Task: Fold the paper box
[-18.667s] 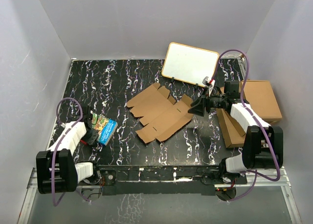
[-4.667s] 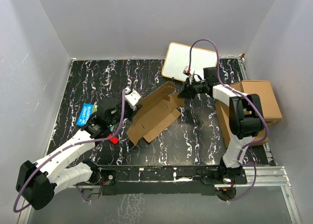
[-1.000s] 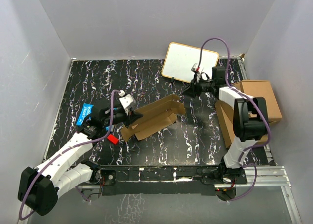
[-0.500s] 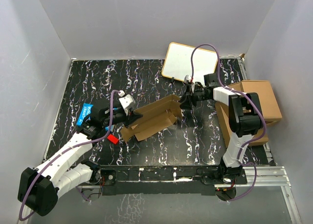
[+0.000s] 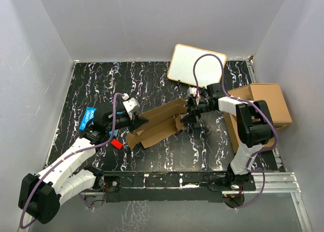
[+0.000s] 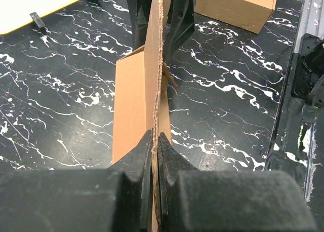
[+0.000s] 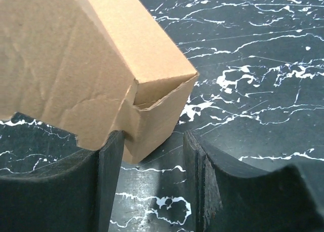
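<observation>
Left hand (image 6: 156,141) was clenched on an upright wall edge of the paper box (image 5: 158,121), mid-frame on the bench (image 5: 101,85). Right hand (image 7: 152,156) sat released, jaws parted around the far corner, possibly touching one side. Risk: an off-axis push could pivot the box about that single pinch, or the half-folded walls could spring flat.

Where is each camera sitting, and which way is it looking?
Top external: above and behind the arms, looking down at the table; shows left arm and right arm, left hand and right hand at the paper box.
Left wrist: on the left arm, looking along the box's edge toward the right hand; its own fingers pinch the cardboard.
Right wrist: on the right arm, looking at a box corner between its own open fingers.
Shared: all three see the paper box; top and left wrist both show the right hand.
</observation>
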`<move>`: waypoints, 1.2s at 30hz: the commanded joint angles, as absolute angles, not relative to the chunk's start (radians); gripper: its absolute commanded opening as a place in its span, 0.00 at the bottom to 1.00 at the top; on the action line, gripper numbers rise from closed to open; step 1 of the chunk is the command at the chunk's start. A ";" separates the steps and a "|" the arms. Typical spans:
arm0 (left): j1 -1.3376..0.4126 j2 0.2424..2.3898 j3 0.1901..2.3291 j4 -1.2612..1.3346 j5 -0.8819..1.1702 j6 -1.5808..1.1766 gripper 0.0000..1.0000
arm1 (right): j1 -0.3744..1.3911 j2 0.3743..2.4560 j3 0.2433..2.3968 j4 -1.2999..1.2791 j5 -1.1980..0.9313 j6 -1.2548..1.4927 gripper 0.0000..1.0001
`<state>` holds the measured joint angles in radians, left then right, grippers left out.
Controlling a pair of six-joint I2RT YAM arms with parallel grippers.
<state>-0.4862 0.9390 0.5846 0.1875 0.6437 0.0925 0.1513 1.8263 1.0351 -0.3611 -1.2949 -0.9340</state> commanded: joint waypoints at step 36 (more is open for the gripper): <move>-0.482 0.894 0.496 0.304 0.672 -0.001 0.00 | 0.284 1.730 0.486 1.085 -0.849 0.071 0.44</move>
